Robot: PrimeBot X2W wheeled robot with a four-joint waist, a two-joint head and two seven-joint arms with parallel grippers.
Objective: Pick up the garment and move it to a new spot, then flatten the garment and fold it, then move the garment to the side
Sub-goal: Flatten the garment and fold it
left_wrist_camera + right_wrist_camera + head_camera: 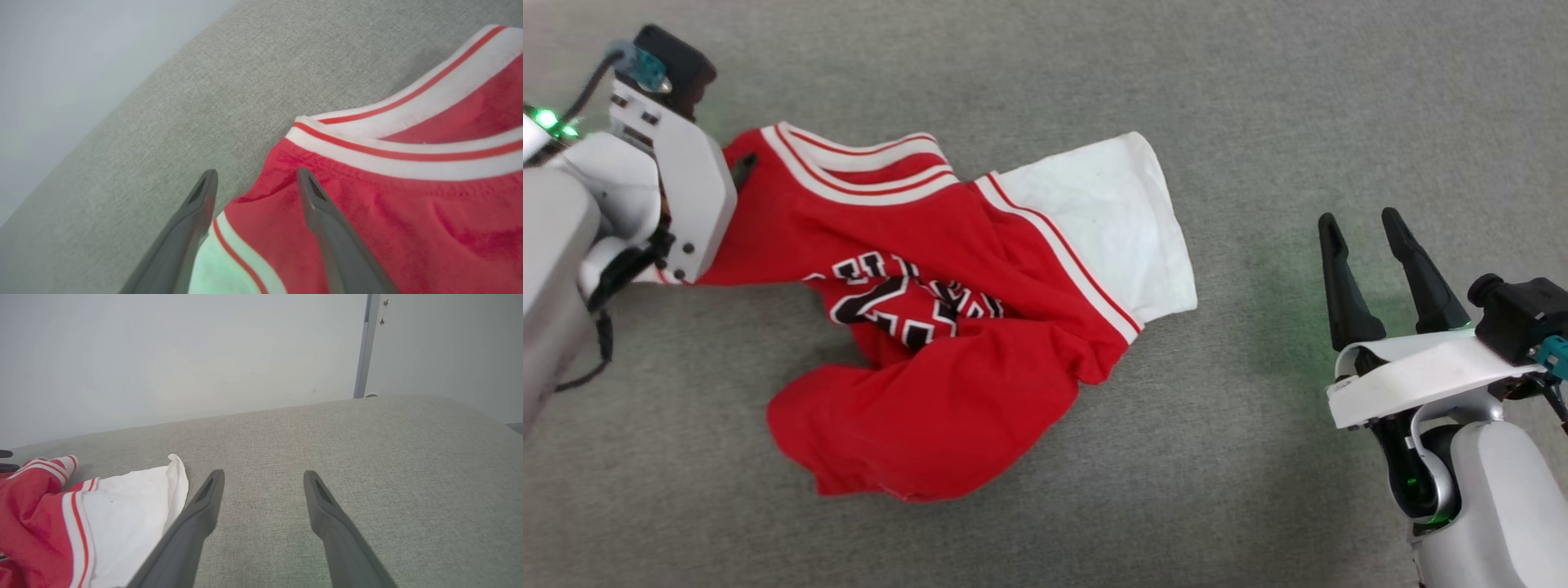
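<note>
The red short-sleeved jersey shirt with white sleeves point(980, 245) lies in a bumpy heap on the flat grey woven cloth surface point(1258, 98). Its stripy neck points to the far edge and its red bottom hem points to the near edge. Its longest stretch runs side to side, from the left shoulder to the big white sleeve on the right.

The left gripper point(255, 177) is right at that left shoulder. Its two dark fingers are spread wide and pinch nothing. One finger is over the red cloth by the stripy neck band. The other is over the bare grey surface, just beside the shirt's edge. The surface's edge is not far past it.

The right gripper point(1360, 219) is well apart from the shirt, on the right side. Its fingers are spread wide too, with nothing between them. Bare grey surface lies between it and the white sleeve, which is to its left.

So the left arm is much nearer. I think the right arm must go left to reach the sleeve.

The shirt is not flat yet. The black and white letters on the chest are crumpled, and the red bottom part is folded over in thick wrinkles.
</note>
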